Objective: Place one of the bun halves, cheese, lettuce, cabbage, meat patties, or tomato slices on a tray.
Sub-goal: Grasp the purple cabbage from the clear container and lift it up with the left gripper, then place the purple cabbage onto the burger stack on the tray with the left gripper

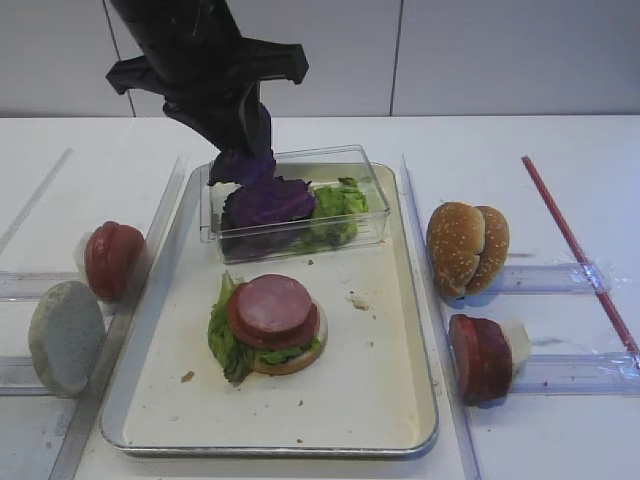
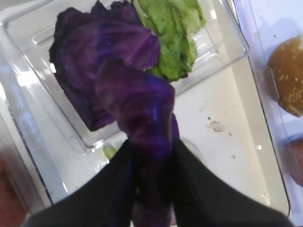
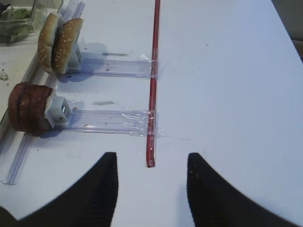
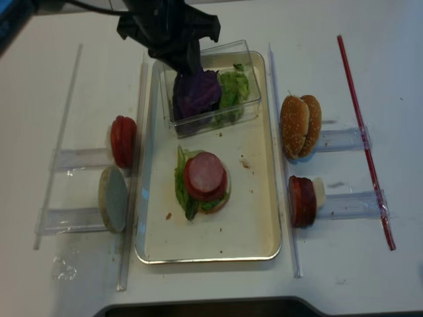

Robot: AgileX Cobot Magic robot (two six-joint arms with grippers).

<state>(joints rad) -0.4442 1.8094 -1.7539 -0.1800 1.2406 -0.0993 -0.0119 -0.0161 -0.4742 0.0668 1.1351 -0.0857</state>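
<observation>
My left gripper point(image 1: 241, 140) is shut on a dark purple cabbage leaf point(image 2: 142, 104), which hangs just above the clear plastic box point(image 1: 372, 190) at the back of the tray point(image 1: 350, 375). More cabbage point(image 1: 268, 203) and green lettuce point(image 1: 338, 205) lie in that box. A stack point(image 1: 272, 320) of bun half, lettuce, tomato and a pink meat slice sits mid-tray. Two bun halves point(image 1: 467, 247) and meat patties point(image 1: 482, 357) stand on edge in holders to the tray's right. My right gripper point(image 3: 151, 158) is open over the bare table, holding nothing.
Tomato slices point(image 1: 112, 258) and a pale grey disc point(image 1: 65, 335) stand in holders left of the tray. A red strip point(image 3: 154, 71) runs along the table on the right. Crumbs speckle the tray floor.
</observation>
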